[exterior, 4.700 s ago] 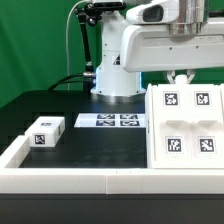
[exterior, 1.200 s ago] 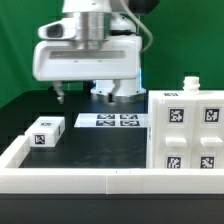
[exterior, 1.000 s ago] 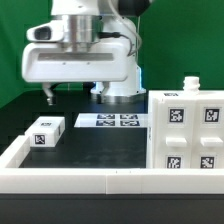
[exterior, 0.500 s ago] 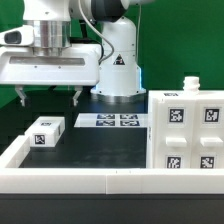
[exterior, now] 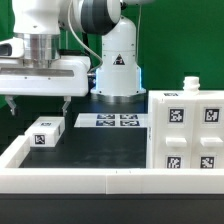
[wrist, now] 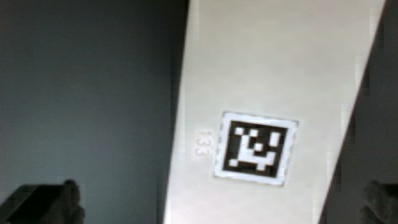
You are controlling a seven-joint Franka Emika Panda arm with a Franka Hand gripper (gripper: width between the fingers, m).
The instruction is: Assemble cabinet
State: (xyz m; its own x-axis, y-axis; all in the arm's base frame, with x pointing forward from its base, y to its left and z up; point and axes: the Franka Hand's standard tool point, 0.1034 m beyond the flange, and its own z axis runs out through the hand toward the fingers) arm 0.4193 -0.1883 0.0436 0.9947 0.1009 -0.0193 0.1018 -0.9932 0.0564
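The cabinet body (exterior: 190,130) is the big white box with several black-and-white tags on the exterior view's right, with a small white knob (exterior: 187,84) on its top. A small white tagged block (exterior: 45,132) lies on the black table on the exterior view's left. It also fills the wrist view (wrist: 267,110), tag facing the camera. My gripper (exterior: 38,104) hangs open above this block, with one finger (exterior: 65,102) to each side and clear of it. In the wrist view the gripper (wrist: 210,205) shows dark fingertips (wrist: 45,203) wide apart, with nothing held.
The marker board (exterior: 108,121) lies flat on the table in front of the robot base (exterior: 117,75). A long low white border rail (exterior: 90,181) runs along the front and up the exterior view's left side (exterior: 12,148).
The arm has swung from above the cabinet body toward the exterior view's left and come down over the small block. The gripper has opened. The cabinet body has moved.
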